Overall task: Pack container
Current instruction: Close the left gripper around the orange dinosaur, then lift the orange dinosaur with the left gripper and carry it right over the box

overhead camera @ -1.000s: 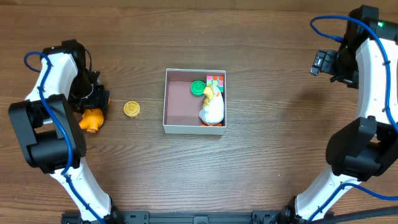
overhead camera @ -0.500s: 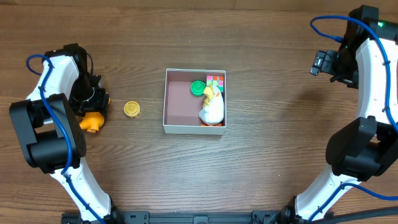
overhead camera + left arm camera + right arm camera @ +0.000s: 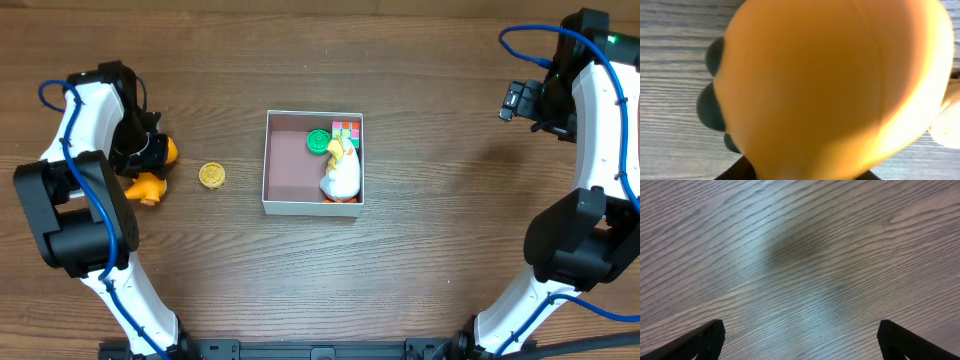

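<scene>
**A:** Overhead — how far is the packing getting?
**B:** About halfway, I'm judging. The container [image 3: 290, 172] is sitting centrally, opening upward, holding a green disc [image 3: 318, 141], a cube [image 3: 346, 130] and a white duck [image 3: 342, 176] by its right wall. It's square, so no long axis. A yellow disc [image 3: 211, 176] and an orange toy [image 3: 148, 187] are waiting left, by the left gripper [image 3: 148, 158].
**A:** Left wrist?
**B:** Orange is filling it — jaws, I cannot tell.
**A:** Right wrist?
**B:** The right gripper [image 3: 800, 335] is gaping wide over the table [image 3: 800, 255].

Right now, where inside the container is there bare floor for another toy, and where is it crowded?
The left half of the container is bare, between its left wall and the green disc and white toy. The right side is crowded: disc, coloured cube and white toy line the right wall.
</scene>
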Robot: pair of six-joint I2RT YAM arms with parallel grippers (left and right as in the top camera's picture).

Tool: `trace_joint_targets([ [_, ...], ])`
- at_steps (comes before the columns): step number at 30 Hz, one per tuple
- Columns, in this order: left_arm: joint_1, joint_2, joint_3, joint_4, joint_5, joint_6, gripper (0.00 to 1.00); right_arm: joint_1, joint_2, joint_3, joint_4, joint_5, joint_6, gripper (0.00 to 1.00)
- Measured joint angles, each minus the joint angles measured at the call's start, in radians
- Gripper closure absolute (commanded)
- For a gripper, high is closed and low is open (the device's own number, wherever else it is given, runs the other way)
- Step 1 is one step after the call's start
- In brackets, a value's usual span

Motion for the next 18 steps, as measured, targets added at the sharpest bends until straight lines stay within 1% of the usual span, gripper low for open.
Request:
trace_joint_targets([
  [6, 0.000, 0.004, 0.087, -0.072, 0.034, 0.000, 0.57, 0.000, 0.000, 0.000, 0.000, 0.000, 0.000, 0.00],
  [14, -0.006, 0.008, 0.358, -0.233, 0.083, 0.000, 0.57, 0.000, 0.000, 0.000, 0.000, 0.000, 0.000, 0.00],
  [18, -0.043, 0.008, 0.497, -0.306, 0.137, -0.007, 0.57, 0.000, 0.000, 0.000, 0.000, 0.000, 0.000, 0.00],
])
